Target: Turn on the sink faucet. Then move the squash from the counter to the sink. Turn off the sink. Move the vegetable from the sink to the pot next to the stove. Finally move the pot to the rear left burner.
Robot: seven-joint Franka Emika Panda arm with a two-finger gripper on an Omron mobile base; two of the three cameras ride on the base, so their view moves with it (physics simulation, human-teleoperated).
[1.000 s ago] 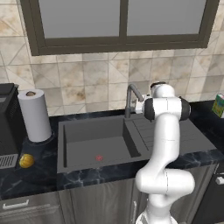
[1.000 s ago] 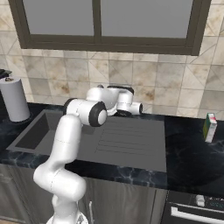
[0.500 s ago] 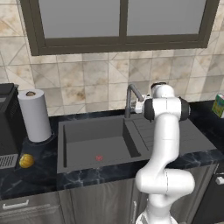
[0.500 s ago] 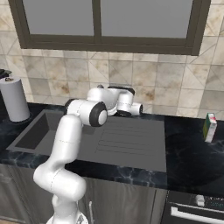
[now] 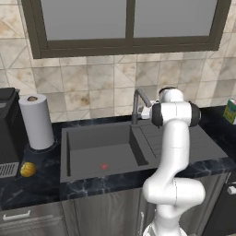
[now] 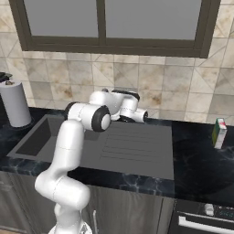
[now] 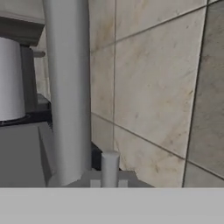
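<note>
One risk: hand [image 6: 142, 116] pinched together, empty, beside faucet [image 5: 137, 105] stem; glancing push may slip off lever, no water. Squash [image 5: 28, 169] waits on table [image 5: 37, 186], far left of sink [image 5: 101, 152].

The white arm [image 5: 171, 152] reaches beside the sink faucet [image 5: 138, 104]; the squash [image 5: 28, 169] lies on the counter [image 5: 32, 184].

I stand in a home kitchen: black marble counter [image 5: 41, 184] holding a grey sink [image 5: 99, 154] with tap [image 5: 137, 105], tiled wall [image 5: 92, 85] under a window [image 5: 129, 23], paper towel roll [image 5: 37, 122] far left, cabinet fronts [image 5: 99, 214] below.
</note>
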